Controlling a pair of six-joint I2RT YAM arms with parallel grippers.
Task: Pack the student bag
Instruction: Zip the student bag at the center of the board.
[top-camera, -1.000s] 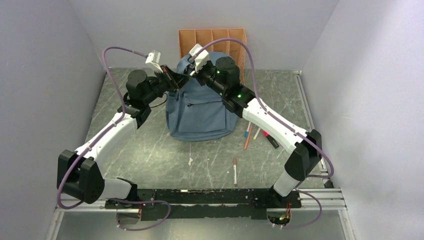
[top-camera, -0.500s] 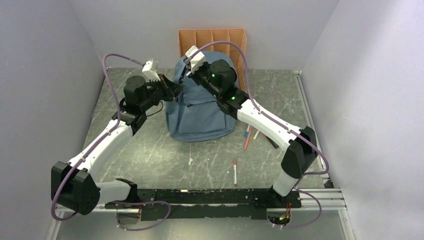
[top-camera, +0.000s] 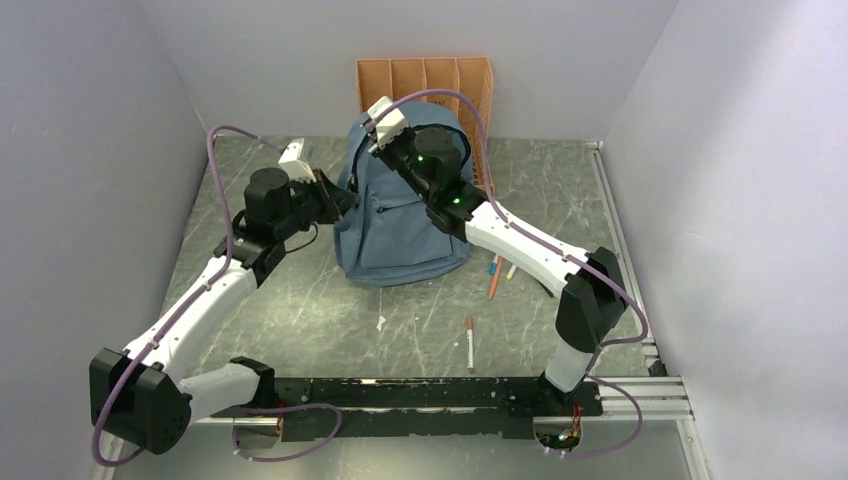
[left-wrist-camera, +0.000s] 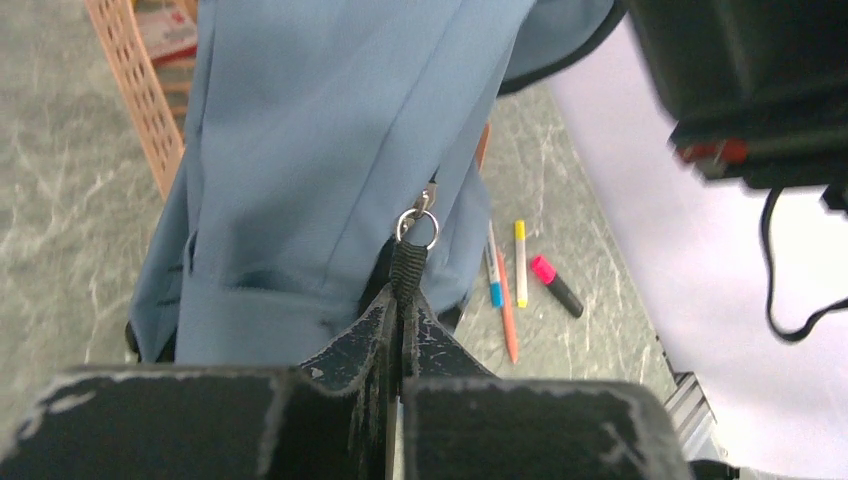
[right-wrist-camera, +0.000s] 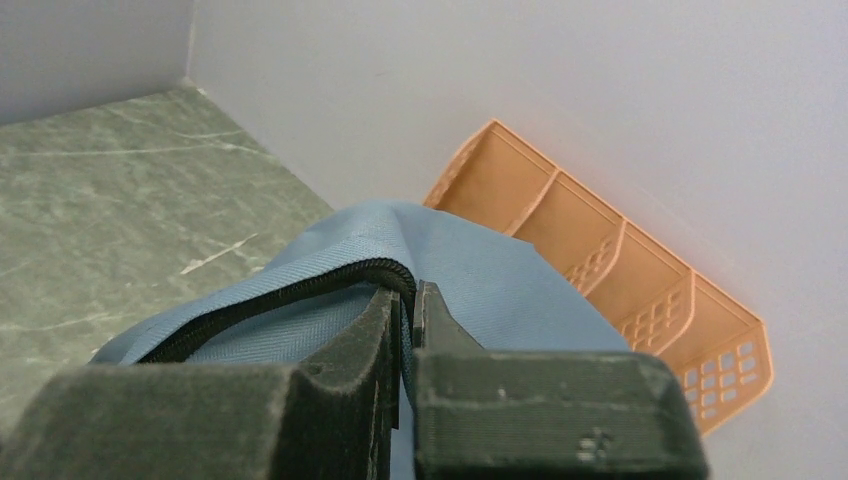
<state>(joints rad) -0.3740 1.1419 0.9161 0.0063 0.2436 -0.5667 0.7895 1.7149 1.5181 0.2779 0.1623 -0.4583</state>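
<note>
At the left jaws: pressed together on the black webbing zip pull (left-wrist-camera: 404, 275); a metal ring (left-wrist-camera: 420, 224) links it to the slider on the bag's side.
At the right jaws: pinched together on a fold of blue cloth at the bag's top, right beside the black zip trim (right-wrist-camera: 280, 295).
Bag (top-camera: 400, 215): stands mid-rear on the table (top-camera: 300, 300), between the two arms, with its top edge held up by the right jaws.
Material: thin, soft fabric that creases and drapes wherever it is not held. Judged light and limp, not fragile, and easy for the jaws to grip.
Where to hold: likely the zip pull to run the slider, with the cloth edge next to the trim as a counter-hold. The broad panels would only bunch up.
Handling risk: with nothing stiff inside, a tug on the pull probably drags the whole bag unless the top hold resists. Slack cloth may also catch in the zip.
Behind the bag: an orange organizer (top-camera: 425, 80) against the rear wall. Whether the bag touches it cannot be told.
Right of the bag: pens (top-camera: 495, 278) and a pink highlighter (left-wrist-camera: 553, 285) lie just beside its lower corner.
Nearer the bases: one pen (top-camera: 469, 343) lies on its own, apart from the others.
</note>
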